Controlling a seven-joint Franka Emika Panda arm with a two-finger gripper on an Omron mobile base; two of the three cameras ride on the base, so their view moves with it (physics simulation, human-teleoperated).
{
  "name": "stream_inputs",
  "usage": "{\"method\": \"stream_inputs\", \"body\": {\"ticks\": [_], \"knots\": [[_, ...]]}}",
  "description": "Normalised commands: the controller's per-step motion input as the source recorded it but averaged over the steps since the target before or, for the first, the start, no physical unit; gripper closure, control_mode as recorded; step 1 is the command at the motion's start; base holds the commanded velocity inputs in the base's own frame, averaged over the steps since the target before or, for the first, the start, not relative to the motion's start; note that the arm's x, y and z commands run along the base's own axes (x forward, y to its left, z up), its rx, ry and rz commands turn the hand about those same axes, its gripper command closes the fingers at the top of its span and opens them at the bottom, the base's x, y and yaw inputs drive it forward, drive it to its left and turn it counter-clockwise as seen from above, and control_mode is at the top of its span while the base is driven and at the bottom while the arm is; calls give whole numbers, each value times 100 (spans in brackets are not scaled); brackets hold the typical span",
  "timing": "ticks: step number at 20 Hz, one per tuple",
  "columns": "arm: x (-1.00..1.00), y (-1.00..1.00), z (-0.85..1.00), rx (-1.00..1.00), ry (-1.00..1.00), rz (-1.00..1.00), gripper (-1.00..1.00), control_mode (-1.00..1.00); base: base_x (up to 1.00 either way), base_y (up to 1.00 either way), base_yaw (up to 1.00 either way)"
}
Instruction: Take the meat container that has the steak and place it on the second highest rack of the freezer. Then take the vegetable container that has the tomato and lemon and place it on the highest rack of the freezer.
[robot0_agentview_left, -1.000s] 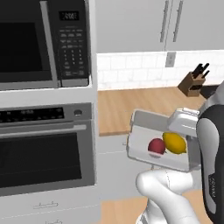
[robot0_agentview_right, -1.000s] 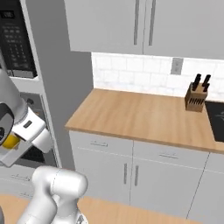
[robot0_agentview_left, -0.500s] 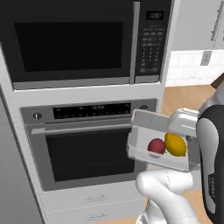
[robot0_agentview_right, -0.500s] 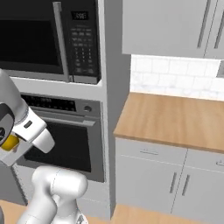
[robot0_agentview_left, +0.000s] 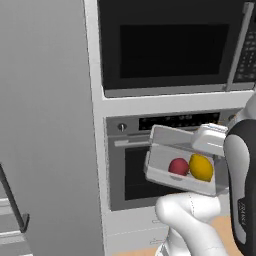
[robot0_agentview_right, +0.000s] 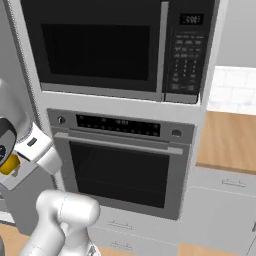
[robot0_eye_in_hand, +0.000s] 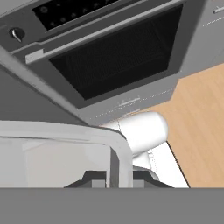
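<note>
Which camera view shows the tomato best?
The left base view: the tomato lies fully visible in the container, beside the lemon. The right base view shows the lemon, the hand view the container's rim.

Black wall oven (robot0_agentview_right: 120, 167) under microwave (robot0_agentview_right: 117, 47)

A pale grey vegetable container (robot0_agentview_left: 161, 171) is held up in front of the black-fronted oven (robot0_agentview_left: 137, 170), with the tomato (robot0_agentview_left: 178, 166) and lemon (robot0_agentview_left: 201, 167) touching side by side inside. The microwave (robot0_agentview_left: 170, 45) sits above; the freezer (robot0_agentview_left: 47, 125) stands left.
</note>
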Motion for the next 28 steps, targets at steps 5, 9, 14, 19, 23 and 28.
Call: {"method": "stream_inputs", "body": {"ticks": [5,9,14,19,23,28], "knots": [[0,0,0,0,0,0,100,100,-13,100,-2],[0,0,0,0,0,0,100,100,-11,100,-2],[0,0,0,0,0,0,100,100,-3,100,-2],[0,0,0,0,0,0,100,100,-3,92,-3],[0,0,0,0,0,0,100,100,2,65,-4],[0,0,0,0,0,0,100,100,52,44,-10]]}}
